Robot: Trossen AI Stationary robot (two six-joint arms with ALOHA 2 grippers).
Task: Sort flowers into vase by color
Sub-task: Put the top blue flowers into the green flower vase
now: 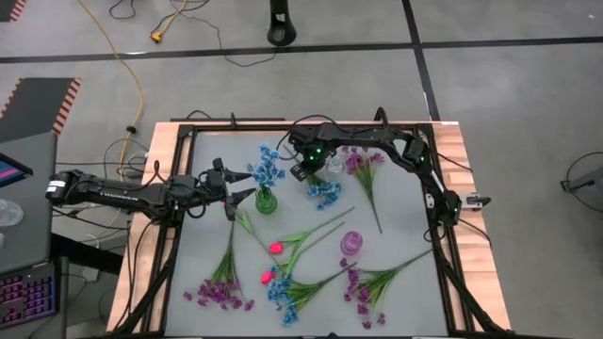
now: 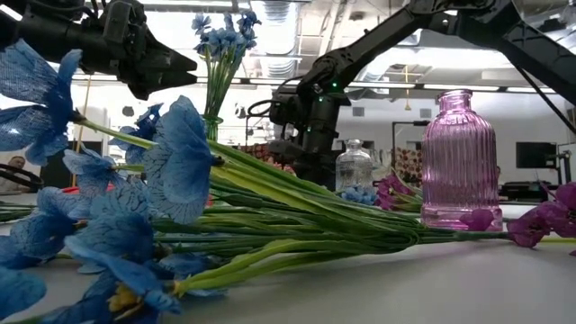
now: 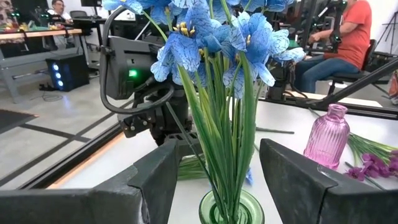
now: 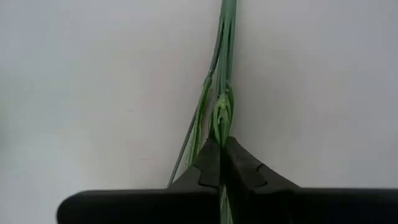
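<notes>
Broadly, on the grey table (image 1: 405, 202): loose flowers strewn over the near half, with purple clusters (image 1: 221, 292), pink-red buds (image 1: 276, 247) and a blue bunch (image 1: 281, 290) among them, long stems crossing one another.

Further back, toward the left: a green vase (image 1: 267, 201) already filled with blue flowers (image 1: 267, 168), standing upright. Just beside it, the left gripper (image 1: 250, 185), spread wide and holding nothing. Seen from the left wrist, flanks the vase neck with one finger on either side and appears not to touch.

Right of that vase and near it: the right gripper (image 1: 308, 176), pinched tight on the thin green stem (image 4: 225, 62) of a blue sprig (image 1: 325, 191). Sits close to a clear vase (image 1: 334, 162), with blue heads just beside the fingers.

Now the relation that matters. Seen from the right wrist, runs straight out ahead of the closed fingers, in line with them, flat along the tabletop. Lying down, then, while the green vase opens upward. Probably calls for lifting, tipping the stem upright and carrying it left toward the blue bunch. Clearly the right arm's job, being the one already gripping. The bare end of the stem points forward. Could foul on the left fingers guarding the vase mouth.
</notes>
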